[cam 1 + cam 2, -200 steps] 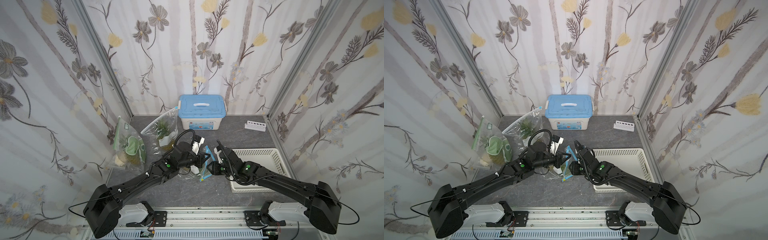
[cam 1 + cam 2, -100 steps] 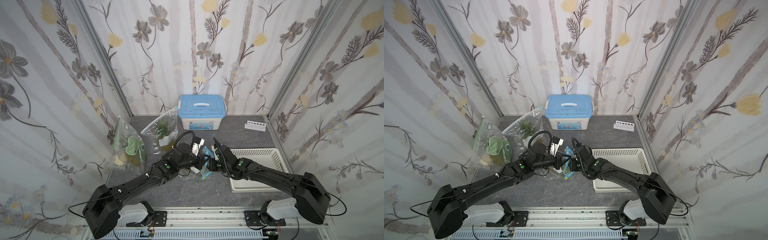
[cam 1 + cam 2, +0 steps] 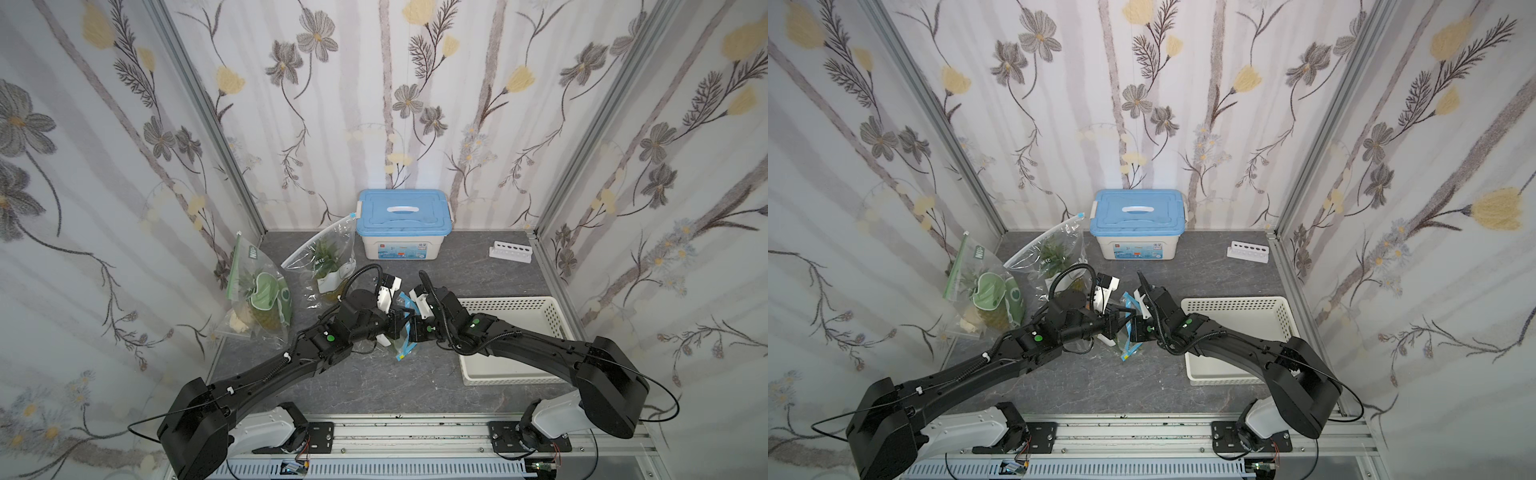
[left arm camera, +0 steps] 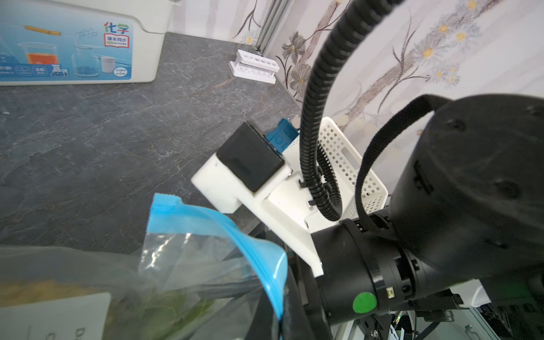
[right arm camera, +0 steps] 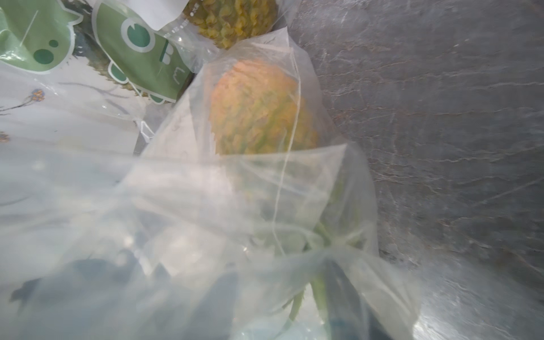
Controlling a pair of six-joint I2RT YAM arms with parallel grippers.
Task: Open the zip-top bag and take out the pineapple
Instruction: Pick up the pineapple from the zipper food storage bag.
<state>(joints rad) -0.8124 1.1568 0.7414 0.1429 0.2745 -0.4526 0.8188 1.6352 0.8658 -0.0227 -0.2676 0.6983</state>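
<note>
Status: both arms nose to nose low over the table, zip-top bag between them.

- The left tool has its jaws together, pinched on the bag's mouth edge. In the left wrist view the blue zip strip curves up and away from its tips, with the free end sticking up.
- The right tool has its tips at the same strip from the opposite side. Bag film is draped across the right wrist view and the fingers are only a dark blur behind the plastic, so I can't tell if it's apart or clamped.
- The pineapple is inside the bag, straight ahead of the right tool. Its green crown is nearest the tips and the orange-yellow body is further out, down on the table.
- Can't tell how far the zip is parted.

Surroundings:
- A white basket sits right behind the right tool, under its arm.
- A green-printed bag and a clear bag, each with a pineapple, sit on the outer side of the left tool. Both are apart from it.
- A blue-lidded box and a tube rack are well past both tools, at the back wall.
</note>
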